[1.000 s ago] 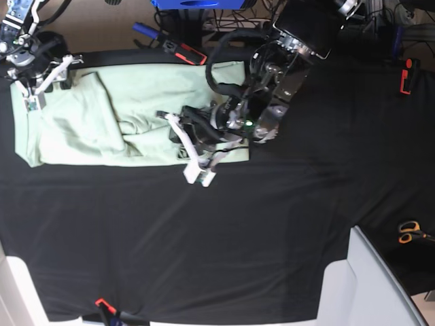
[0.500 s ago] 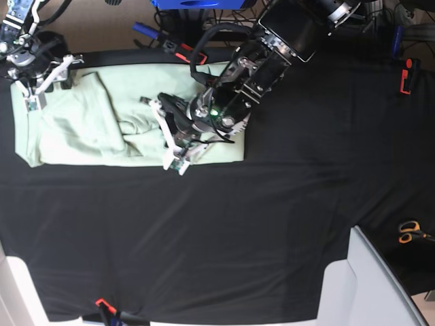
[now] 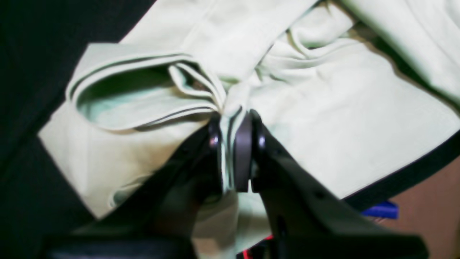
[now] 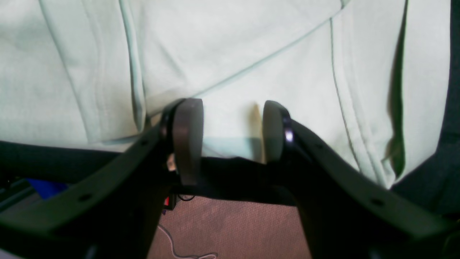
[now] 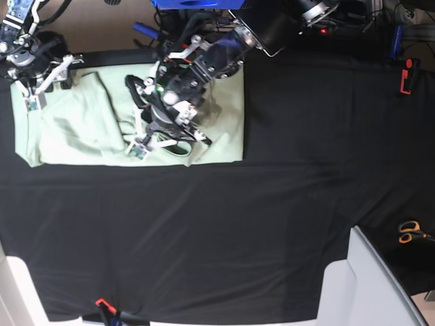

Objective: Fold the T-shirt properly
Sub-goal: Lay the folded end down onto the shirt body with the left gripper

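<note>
Our left gripper (image 3: 230,144) pinches a T-shirt (image 5: 75,129) fold; right gripper (image 4: 230,136) hovers spread at the table's far-left corner. Carry it over level (seams aligned).

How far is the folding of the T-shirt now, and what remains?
Partly done: the T-shirt lies as a long folded band on the black tablecloth. In hand: the left gripper pinches a bunched fold near the collar. The right gripper is open over the far edge. Left: folding the band shorter and smoothing wrinkles.
</note>
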Motion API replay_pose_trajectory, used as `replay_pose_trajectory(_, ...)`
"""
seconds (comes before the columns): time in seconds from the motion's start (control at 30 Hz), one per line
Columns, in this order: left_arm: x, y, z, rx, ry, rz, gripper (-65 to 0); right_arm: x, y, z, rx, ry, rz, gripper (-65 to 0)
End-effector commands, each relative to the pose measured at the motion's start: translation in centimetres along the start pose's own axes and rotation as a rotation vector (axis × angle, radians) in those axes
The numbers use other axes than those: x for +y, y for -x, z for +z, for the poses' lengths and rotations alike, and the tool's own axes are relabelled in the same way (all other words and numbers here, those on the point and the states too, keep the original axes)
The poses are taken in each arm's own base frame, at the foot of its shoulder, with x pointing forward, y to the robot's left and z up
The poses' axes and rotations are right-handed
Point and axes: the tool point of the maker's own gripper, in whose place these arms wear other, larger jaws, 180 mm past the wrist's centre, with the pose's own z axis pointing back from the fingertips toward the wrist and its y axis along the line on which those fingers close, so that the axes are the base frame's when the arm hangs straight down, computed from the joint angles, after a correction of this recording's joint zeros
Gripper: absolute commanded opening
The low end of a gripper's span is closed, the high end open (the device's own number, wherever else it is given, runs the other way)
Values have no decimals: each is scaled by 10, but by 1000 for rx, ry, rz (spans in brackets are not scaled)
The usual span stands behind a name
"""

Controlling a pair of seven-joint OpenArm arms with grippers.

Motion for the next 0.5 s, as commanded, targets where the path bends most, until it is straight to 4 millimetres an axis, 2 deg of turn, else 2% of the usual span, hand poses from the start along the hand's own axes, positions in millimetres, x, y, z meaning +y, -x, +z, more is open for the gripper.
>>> replay_pose_trajectory(0.0,-2,-20,7,-47,-7,-6,-650,-4,-9,3,-32,6,10,-386)
replay_pose_trajectory(0.23,10,-22,8,-37,-96,-54,-650,-4,-8,3,-30,6,10,-386)
replay_pose_trajectory(0.47,-7,0,-6,14,-160,-246,-650,-4,-8,2,-29,4,10,-386)
